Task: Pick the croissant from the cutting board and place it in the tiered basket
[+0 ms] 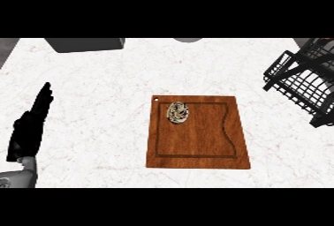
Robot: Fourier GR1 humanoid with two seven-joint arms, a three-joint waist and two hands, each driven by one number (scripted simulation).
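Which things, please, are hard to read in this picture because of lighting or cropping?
Head view: even light, no glare on the counter; the black left hand is a flat silhouette; the tiered basket is cut by the right edge; the croissant casts no evident shadow.

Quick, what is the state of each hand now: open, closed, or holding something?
Left hand: open, fingers straight, holding nothing, resting at the view's left edge.
Right hand: not in view.

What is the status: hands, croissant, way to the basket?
Left black hand open, resting at left edge; right hand not in view. Pale speckled croissant on brown wooden cutting board, untouched. Nothing between it and black wire tiered basket.
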